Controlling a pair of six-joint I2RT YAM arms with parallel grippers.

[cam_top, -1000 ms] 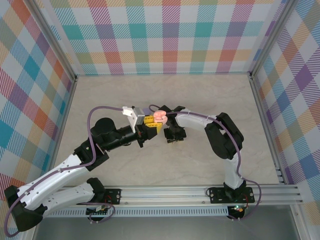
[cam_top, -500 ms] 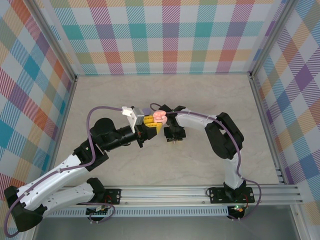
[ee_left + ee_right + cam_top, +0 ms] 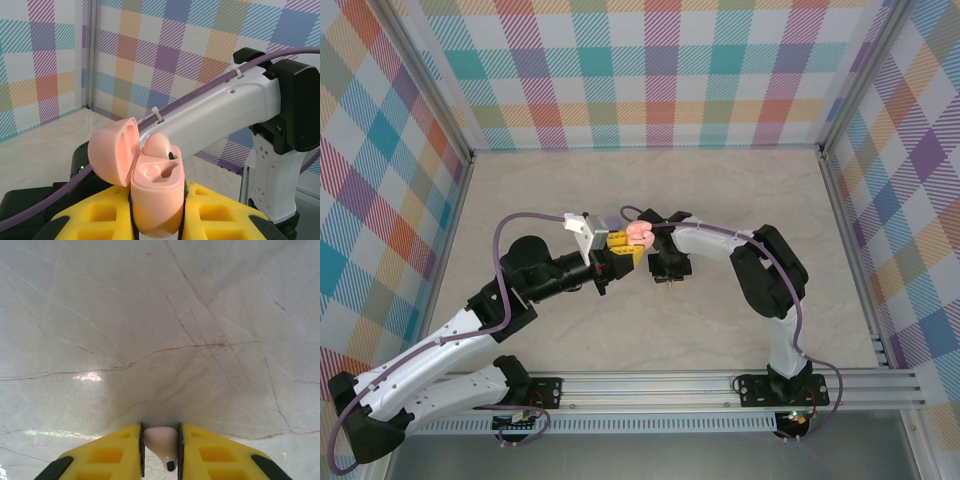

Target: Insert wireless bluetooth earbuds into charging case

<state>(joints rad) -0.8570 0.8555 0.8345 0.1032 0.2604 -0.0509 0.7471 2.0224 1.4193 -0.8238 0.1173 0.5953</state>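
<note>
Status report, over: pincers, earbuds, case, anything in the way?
Copy: left pincer shut on charging case, lid open; right pincer pinching pale earbud. One seated bud, other socket empty. Nothing seen blocking it.

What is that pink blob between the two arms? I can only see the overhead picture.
Observer: The left wrist camera shows a pink charging case clamped in the left gripper, with its lid swung open.
Visitor: Is anything inside it?
Observer: One earbud sits in the far slot. The near slot is empty.
Visitor: And the other arm?
Observer: Its wrist camera shows the right gripper pinching a second earbud, pale pink, with the marble table beyond it.
</note>
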